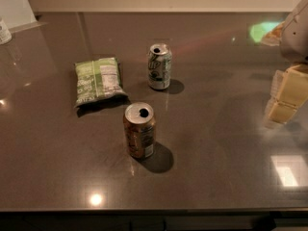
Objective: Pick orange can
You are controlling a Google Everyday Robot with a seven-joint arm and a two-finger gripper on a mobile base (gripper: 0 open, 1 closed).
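Note:
The orange can [140,131] stands upright near the front middle of the dark countertop [216,129]. It is orange-brown with a silver top, a dark drinking hole and a small white patch low on its side. My gripper [286,95] is at the right edge of the view, pale yellow, well to the right of the can and a little farther back. It touches nothing and holds nothing that I can see.
A green-and-white can [159,66] stands upright behind the orange can. A green snack bag [97,81] lies flat to the left. A white container [4,31] sits at the far left edge. The counter's front edge [154,209] runs along the bottom.

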